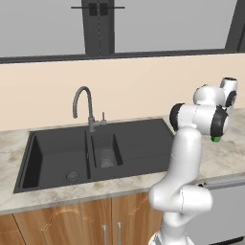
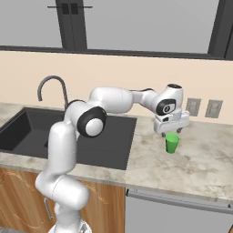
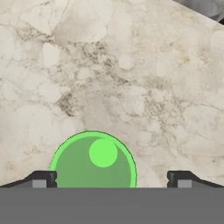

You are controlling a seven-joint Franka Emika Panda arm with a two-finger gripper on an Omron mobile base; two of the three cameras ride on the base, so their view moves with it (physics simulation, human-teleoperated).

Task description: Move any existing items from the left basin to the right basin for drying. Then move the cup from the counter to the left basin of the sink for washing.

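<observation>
The bright green cup point(image 2: 172, 143) stands upright on the beige counter point(image 2: 200, 159), to the right of the dark sink point(image 2: 109, 141). My gripper point(image 2: 172, 130) hangs just above its rim, pointing down, open and holding nothing. In the hand view I look straight into the cup point(image 3: 92, 159), which lies between the two fingertips point(image 3: 43, 179) and nearer the left one. In the left base view my arm hides the cup except for a green sliver point(image 1: 216, 139). The wide left basin point(image 1: 52, 153) shows its bare drain. A faint greyish see-through shape point(image 1: 107, 158) sits in the narrow right basin point(image 1: 114, 143).
A grey gooseneck tap point(image 1: 83, 103) rises behind the basins. The ribbed drainboard point(image 1: 143, 141) lies between the right basin and the cup. Two wall sockets point(image 2: 203, 108) sit behind the counter. Wooden cabinets point(image 1: 72, 222) and a grey appliance front point(image 2: 182, 214) run below.
</observation>
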